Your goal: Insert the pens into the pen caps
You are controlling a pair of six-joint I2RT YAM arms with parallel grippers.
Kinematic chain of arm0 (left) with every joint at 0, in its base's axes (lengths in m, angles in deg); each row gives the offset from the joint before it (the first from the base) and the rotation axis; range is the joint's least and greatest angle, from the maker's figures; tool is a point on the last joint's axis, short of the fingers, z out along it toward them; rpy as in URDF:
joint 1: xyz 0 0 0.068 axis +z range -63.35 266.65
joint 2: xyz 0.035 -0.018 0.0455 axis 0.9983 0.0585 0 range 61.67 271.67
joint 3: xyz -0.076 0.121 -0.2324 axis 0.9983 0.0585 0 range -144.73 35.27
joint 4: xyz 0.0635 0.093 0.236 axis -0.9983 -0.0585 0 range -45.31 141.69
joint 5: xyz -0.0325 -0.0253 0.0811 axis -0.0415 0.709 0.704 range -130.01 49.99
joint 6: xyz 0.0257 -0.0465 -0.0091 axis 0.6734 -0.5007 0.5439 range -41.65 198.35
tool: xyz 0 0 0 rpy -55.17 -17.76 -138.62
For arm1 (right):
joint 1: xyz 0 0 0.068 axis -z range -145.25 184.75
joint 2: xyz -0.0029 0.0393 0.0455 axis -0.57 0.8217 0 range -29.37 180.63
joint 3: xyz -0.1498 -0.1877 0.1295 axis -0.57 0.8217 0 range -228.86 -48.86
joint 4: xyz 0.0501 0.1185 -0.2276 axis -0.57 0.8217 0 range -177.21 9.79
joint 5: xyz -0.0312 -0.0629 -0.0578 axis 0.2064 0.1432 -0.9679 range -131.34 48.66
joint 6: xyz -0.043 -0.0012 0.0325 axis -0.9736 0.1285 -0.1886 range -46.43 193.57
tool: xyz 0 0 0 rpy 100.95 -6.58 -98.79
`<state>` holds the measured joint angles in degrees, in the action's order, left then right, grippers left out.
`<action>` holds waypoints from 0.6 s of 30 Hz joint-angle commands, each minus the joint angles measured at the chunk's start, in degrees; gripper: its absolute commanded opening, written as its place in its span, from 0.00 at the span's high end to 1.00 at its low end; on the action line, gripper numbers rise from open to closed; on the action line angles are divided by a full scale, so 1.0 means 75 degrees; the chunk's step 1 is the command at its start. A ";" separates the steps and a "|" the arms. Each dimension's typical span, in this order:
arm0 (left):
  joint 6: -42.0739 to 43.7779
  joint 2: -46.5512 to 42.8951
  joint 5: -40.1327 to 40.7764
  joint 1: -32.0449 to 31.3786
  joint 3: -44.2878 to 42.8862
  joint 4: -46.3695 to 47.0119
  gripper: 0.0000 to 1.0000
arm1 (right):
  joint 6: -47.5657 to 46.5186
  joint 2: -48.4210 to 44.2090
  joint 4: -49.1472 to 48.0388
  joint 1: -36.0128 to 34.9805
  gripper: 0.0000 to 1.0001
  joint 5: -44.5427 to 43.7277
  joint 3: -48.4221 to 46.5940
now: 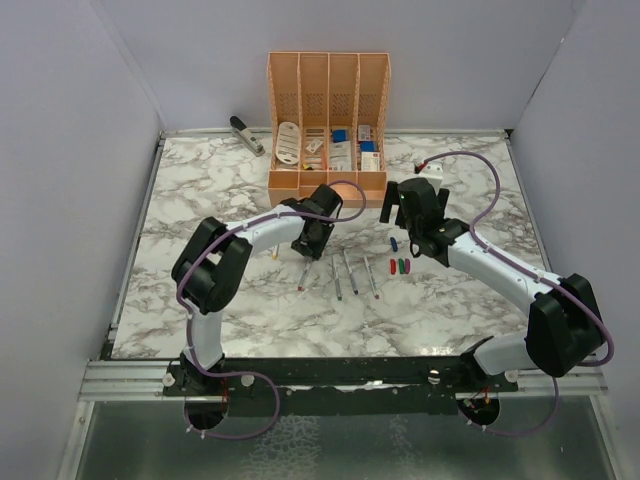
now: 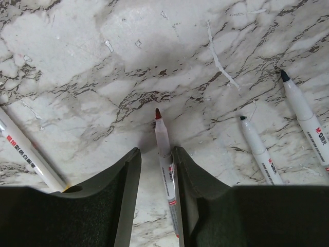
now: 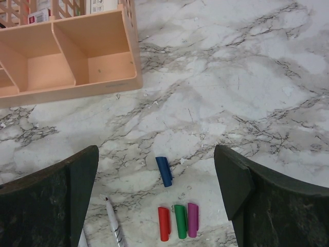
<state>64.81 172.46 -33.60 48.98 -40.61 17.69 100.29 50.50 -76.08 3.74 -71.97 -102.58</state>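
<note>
**Red-tipped pen** (image 2: 163,135): lies on the marble bench (image 2: 77,62). Its barrel runs back between the jaws of the left gripper (image 2: 157,152) and its tip sticks out ahead of them. The jaws are narrow but not clamped: the pen sits against one pad, with a strip of bench showing between it and the other.

**Near dark-tipped pen** (image 2: 257,149) and **far dark-tipped pen** (image 2: 306,118): on one flank, apart from the jaws. **Fourth pen** (image 2: 25,146): on the other flank.

**Right gripper** (image 3: 157,154): jaws wide and holding nothing, with the blue cap (image 3: 164,171) on the bench between them.

**Red cap** (image 3: 164,224), **green cap** (image 3: 180,221), **magenta cap** (image 3: 192,219): side by side, just short of the blue one.

**Orange organizer** (image 3: 72,90): well beyond.
</note>
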 commanded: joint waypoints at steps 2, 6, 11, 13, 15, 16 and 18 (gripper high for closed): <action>0.0063 -0.0030 -0.0184 0.0101 0.0403 -0.0613 0.65 | 0.0180 -0.0019 -0.0032 -0.0007 0.07 -0.0107 0.0031; -0.0053 -0.0341 -0.0496 0.0101 0.0678 -0.0742 0.65 | 0.0261 0.0010 -0.0021 -0.0011 0.07 -0.0082 0.0037; -0.0251 -0.0716 -0.0998 0.0101 0.1142 -0.0780 0.65 | 0.0361 0.0030 0.0003 -0.0011 0.06 -0.0024 0.0058; -0.0288 -0.0778 -0.1052 0.0102 0.1228 -0.0783 0.65 | 0.0395 0.0040 0.0003 -0.0010 0.07 0.0000 0.0070; -0.0309 -0.0768 -0.1054 0.0101 0.1237 -0.0777 0.65 | 0.0430 0.0058 -0.0008 -0.0014 0.07 0.0032 0.0083; -0.0343 -0.0753 -0.1053 0.0101 0.1236 -0.0782 0.65 | 0.0443 0.0063 -0.0017 -0.0013 0.07 0.0046 0.0084; -0.0409 -0.0733 -0.1165 0.0094 0.1228 -0.0768 0.66 | 0.0478 0.0099 -0.0009 -0.0015 0.07 0.0090 0.0059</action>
<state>63.22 166.56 -39.26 49.74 -32.92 14.70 102.30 50.57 -76.06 3.74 -71.95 -102.58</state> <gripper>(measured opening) 0.345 0.935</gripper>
